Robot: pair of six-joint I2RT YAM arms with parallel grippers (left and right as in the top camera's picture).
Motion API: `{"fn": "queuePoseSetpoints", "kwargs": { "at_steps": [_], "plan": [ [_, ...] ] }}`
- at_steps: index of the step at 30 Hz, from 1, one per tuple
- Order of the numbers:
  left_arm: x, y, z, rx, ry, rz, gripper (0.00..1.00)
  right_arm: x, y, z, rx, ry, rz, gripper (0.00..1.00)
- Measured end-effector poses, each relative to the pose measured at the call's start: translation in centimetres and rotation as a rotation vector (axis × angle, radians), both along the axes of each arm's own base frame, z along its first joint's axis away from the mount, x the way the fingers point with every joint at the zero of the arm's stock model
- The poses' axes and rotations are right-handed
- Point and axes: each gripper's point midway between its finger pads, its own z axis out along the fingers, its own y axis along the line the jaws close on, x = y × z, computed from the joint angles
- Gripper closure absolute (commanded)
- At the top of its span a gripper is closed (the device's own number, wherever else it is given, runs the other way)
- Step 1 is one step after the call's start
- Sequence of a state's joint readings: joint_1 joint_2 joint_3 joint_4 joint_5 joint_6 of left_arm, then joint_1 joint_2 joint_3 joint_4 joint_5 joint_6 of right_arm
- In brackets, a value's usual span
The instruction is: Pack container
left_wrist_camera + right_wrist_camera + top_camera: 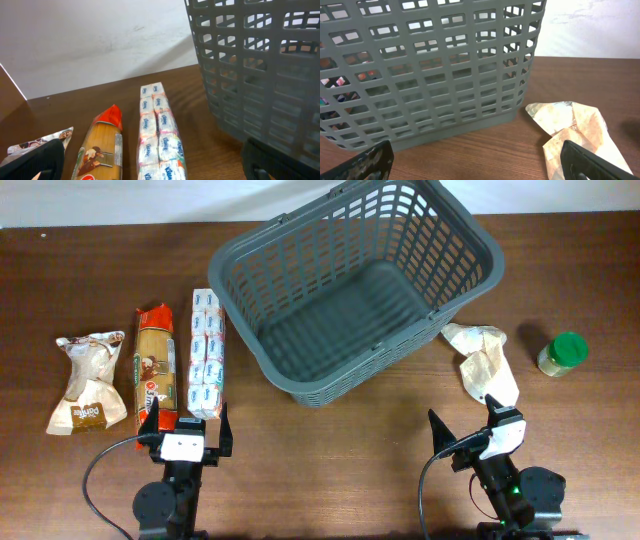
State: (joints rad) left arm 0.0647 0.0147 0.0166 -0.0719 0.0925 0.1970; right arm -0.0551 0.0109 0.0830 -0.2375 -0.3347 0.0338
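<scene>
free: we see bare counter (330, 465) between left tool (188, 414) and right tool (463, 420); shopping basket (330, 378) open-topped | blocked: tissue packs (206, 352), spaghetti pack (153, 360) just ahead of left tool; crumpled paper bag (485, 360) just ahead of right tool

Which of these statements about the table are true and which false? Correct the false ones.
1. The basket holds nothing. True.
2. The green-lidded jar stands left of the basket. False: it stands to the right, beyond the crumpled wrapper.
3. The tissue pack lies beside the pasta packet. True.
4. The left tool grips the pasta packet. False: it is open and holds nothing.
</scene>
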Motion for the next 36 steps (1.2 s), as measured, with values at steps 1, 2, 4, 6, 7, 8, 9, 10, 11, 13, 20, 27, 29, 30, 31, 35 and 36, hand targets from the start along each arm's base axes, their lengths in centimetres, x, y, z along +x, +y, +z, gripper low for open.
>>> {"fn": "queuePoseSetpoints", "kwargs": {
  "at_steps": [1,2,4,6,7,8,9,10,11,13,20,27,29,30,31,35,36],
  "plan": [
    [0.0,0.0,0.0,0.0,0.0,0.0,0.01,0.0,0.0,0.0,0.0,0.0,0.0,0.01],
    [0.0,0.0,-0.02,0.0,0.0,0.0,0.01,0.0,0.0,0.0,0.0,0.0,0.0,0.01],
    [0.0,0.0,-0.02,0.0,0.0,0.0,0.01,0.0,0.0,0.0,0.0,0.0,0.0,0.01],
    [0.0,0.0,-0.02,0.0,0.0,0.0,0.01,0.0,0.0,0.0,0.0,0.0,0.0,0.01],
    [0.0,0.0,-0.02,0.0,0.0,0.0,0.01,0.0,0.0,0.0,0.0,0.0,0.0,0.01],
    [0.0,0.0,-0.02,0.0,0.0,0.0,0.01,0.0,0.0,0.0,0.0,0.0,0.0,0.01],
    [0.0,0.0,0.0,0.0,0.0,0.0,0.01,0.0,0.0,0.0,0.0,0.0,0.0,0.01],
    [0.0,0.0,-0.02,0.0,0.0,0.0,0.01,0.0,0.0,0.0,0.0,0.0,0.0,0.01],
    [0.0,0.0,-0.02,0.0,0.0,0.0,0.01,0.0,0.0,0.0,0.0,0.0,0.0,0.01],
    [0.0,0.0,-0.02,0.0,0.0,0.0,0.01,0.0,0.0,0.0,0.0,0.0,0.0,0.01],
    [0.0,0.0,-0.02,0.0,0.0,0.0,0.01,0.0,0.0,0.0,0.0,0.0,0.0,0.01],
    [0.0,0.0,-0.02,0.0,0.0,0.0,0.01,0.0,0.0,0.0,0.001,0.0,0.0,0.01],
    [0.0,0.0,0.0,0.0,0.0,0.0,0.01,0.0,0.0,0.0,0.0,0.0,0.0,0.01],
    [0.0,0.0,-0.02,0.0,0.0,0.0,0.01,0.0,0.0,0.0,0.0,0.0,0.0,0.01],
    [0.0,0.0,-0.02,0.0,0.0,0.0,0.01,0.0,0.0,0.0,0.0,0.0,0.0,0.01],
    [0.01,-0.14,-0.05,-0.073,0.005,-0.003,0.01,0.0,0.0,0.0,0.0,0.0,0.0,0.01],
    [0.04,-0.31,-0.23,-0.122,0.014,-0.009,0.01,0.0,0.0,0.0,0.0,0.0,0.0,0.02]
  ]
}}
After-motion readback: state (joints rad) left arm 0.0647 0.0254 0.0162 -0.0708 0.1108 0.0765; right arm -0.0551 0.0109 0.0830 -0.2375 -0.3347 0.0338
